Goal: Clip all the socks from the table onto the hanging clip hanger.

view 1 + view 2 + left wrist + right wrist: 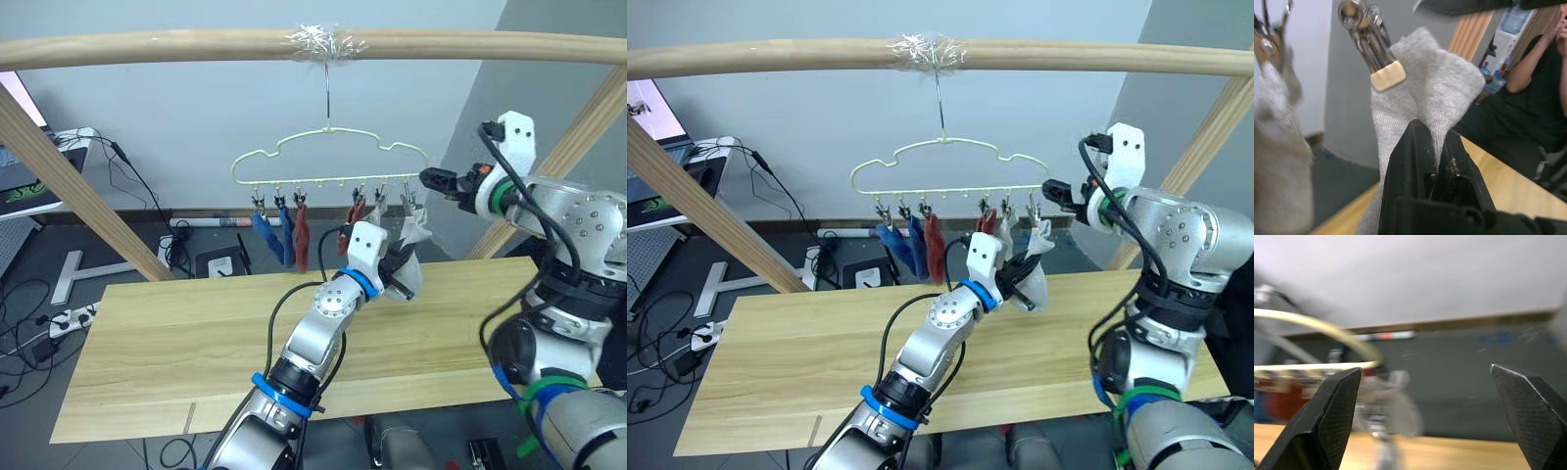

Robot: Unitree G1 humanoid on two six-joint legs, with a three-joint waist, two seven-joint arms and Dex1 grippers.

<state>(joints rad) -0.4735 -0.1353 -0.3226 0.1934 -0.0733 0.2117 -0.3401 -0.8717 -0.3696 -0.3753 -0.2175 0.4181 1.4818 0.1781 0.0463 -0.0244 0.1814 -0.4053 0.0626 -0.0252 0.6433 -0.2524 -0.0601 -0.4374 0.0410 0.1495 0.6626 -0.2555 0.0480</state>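
Behind left gripper (400, 279), last grey sock (1425, 95), half hidden.

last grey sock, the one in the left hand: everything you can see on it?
The light grey sock, soft ribbed knit, hangs from the end metal clip of the clip hanger; the clip's pale pad bites its upper edge. The left hand is shut on its bunched lower part. It hangs above the table, beside another grey sock.

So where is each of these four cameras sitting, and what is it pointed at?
Left eye view: on the head, looking down over both arms at the table and clip hanger.
Right eye view: beside it, same scene.
Left wrist view: along the left gripper, shut on a grey sock under a clip.
Right wrist view: between the open right gripper fingers, toward the hanger.
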